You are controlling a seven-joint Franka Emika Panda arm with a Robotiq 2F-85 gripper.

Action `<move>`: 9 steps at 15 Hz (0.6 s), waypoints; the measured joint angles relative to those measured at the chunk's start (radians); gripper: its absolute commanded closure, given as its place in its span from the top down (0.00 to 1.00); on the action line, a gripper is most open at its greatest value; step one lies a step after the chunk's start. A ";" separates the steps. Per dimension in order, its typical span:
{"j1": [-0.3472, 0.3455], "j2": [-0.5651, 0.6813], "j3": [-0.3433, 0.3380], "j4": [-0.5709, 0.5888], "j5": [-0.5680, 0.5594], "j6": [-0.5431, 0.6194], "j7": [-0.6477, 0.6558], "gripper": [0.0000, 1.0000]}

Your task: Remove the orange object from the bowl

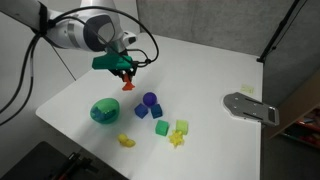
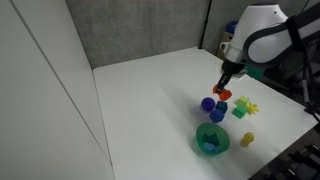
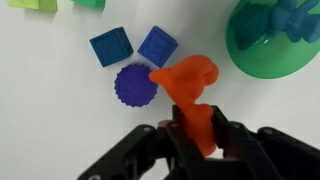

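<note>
In an exterior view the gripper hangs over the white table, clamped on the orange object, right of the bowl. In an exterior view a grey wall stands far behind. Wrist view: the orange object is outside the bowl, near a blue cube.

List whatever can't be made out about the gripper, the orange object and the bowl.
- Wrist view: the bowl is cut off by the top and right edges, so its bluish contents show only partly.
- Wrist view: the orange object is partly hidden by the gripper.
- Both exterior views: the orange object is too small and blurred to tell its shape.
</note>
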 measured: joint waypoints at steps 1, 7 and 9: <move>-0.007 0.019 0.000 0.000 0.009 0.026 0.000 0.10; -0.020 0.145 0.000 0.001 0.027 0.174 0.000 0.10; -0.020 0.176 -0.002 0.003 0.027 0.214 0.000 0.09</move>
